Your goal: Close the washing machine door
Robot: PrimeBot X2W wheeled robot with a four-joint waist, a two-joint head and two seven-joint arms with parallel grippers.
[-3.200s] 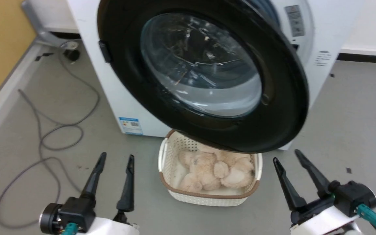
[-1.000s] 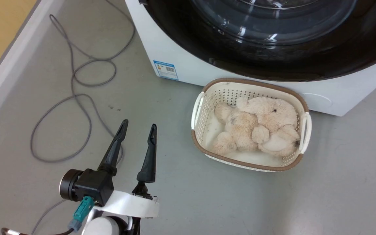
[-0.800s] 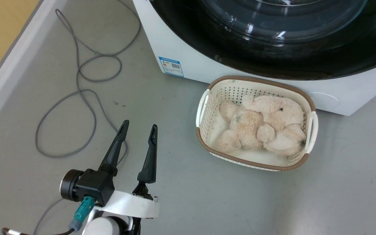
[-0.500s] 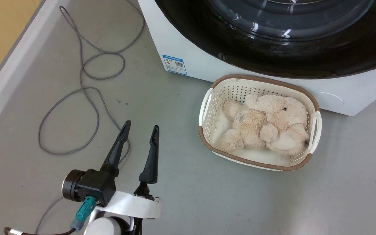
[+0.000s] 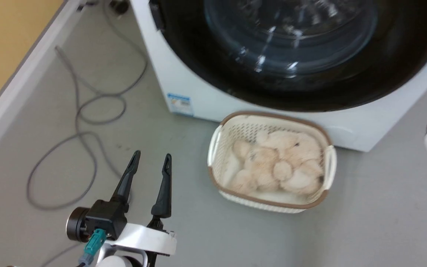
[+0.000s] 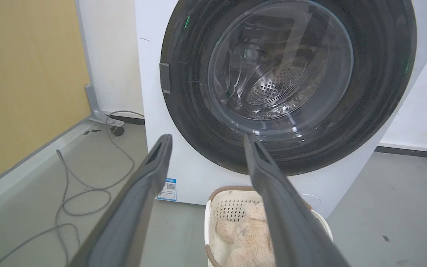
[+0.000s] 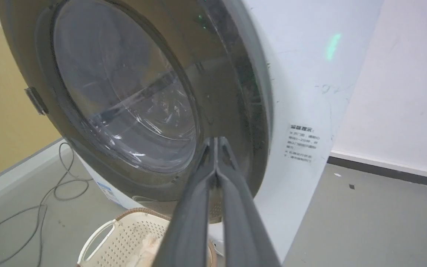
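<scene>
Door swung home against the washer front.

The washing machine door, partly open 3 s ago, now lies flat on the washing machine; whether the latch caught I cannot tell. The right tool, fingers pressed together and empty, points at the door's black rim. The left tool hangs spread and empty over open floor, between the cable and the basket under the door's lower edge.
</scene>
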